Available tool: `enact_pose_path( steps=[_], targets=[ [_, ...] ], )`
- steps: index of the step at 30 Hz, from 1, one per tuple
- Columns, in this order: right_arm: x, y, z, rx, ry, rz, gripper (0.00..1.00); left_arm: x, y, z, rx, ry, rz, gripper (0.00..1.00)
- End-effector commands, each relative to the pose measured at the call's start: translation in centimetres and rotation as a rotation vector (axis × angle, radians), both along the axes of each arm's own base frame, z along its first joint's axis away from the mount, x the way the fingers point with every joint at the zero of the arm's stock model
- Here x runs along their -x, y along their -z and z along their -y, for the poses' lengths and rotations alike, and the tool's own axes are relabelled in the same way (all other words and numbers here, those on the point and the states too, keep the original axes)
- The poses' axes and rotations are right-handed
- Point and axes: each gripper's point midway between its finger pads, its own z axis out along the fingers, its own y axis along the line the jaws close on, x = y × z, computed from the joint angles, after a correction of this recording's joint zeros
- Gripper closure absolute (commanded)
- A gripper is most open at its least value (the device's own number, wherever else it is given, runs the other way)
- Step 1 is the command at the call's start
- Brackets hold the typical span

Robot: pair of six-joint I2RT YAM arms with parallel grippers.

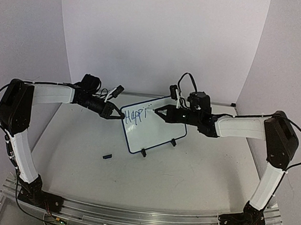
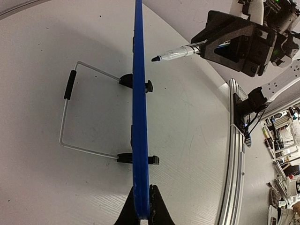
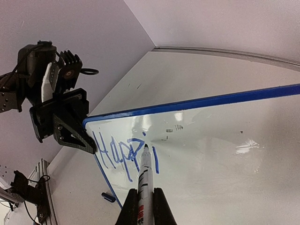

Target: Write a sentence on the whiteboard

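Marker sits closest in my right wrist view. My right gripper is clamped on its barrel, fingers pressed in from both sides, tip pointing at the whiteboard. The tip is right by the dot of the "i". From the right wrist it looks like contact, but the left wrist view shows a thin gap between the tip and the board face, so it's just off the surface.

The sentence so far reads "Happi": thin dark-blue letters, slanted, in the whiteboard's upper left corner, close to its rim. In the top view it's the same spot.

My left gripper is closed on the whiteboard's blue rim, one finger on each side of the edge. The right wrist view shows it at the corner next to the "H".

The whiteboard stands on the table between my two grippers, resting on its two black clip feet. A wire stand w/ a black sleeve lies flat on the table behind the board, joined at the feet.

A small dark cap lies on the table near the whiteboard's lower left corner, not touching it.
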Motion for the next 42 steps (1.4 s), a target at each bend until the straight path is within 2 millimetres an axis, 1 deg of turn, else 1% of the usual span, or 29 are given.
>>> enact_pose_path(
  steps=[1, 5, 14, 19, 25, 33, 37, 42],
  targets=[
    [0.1, -2.6, 0.7, -0.029, 0.028, 0.075, 1.00, 0.3, 0.0, 0.2, -0.050, 0.015, 0.053, 1.00],
    [-0.2, -1.6, 0.7, -0.019, 0.038, 0.055, 1.00, 0.4, 0.0, 0.3, -0.052, 0.016, 0.052, 1.00],
    [-1.2, -0.9, 0.3, -0.003, 0.054, 0.038, 1.00, 0.5, -0.1, 0.3, -0.052, 0.017, 0.058, 1.00],
    [-1.3, 0.0, 0.2, 0.009, 0.052, 0.016, 1.00, 0.5, -0.2, 0.3, -0.054, 0.017, 0.061, 1.00],
    [-0.8, 0.8, 0.8, 0.023, 0.063, 0.001, 1.00, 0.5, -0.2, 0.2, -0.055, 0.016, 0.060, 1.00],
    [0.2, 2.8, 1.4, 0.044, 0.061, -0.048, 1.00, 0.5, -0.2, 0.3, -0.056, 0.018, 0.061, 1.00],
    [0.1, 2.5, 1.5, 0.039, 0.064, -0.041, 1.00, 0.5, -0.1, 0.3, -0.058, 0.017, 0.060, 1.00],
    [-0.2, 0.8, 1.0, -0.008, 0.061, -0.013, 1.00, 0.5, 0.0, 0.4, -0.057, 0.020, 0.059, 1.00]
  ],
)
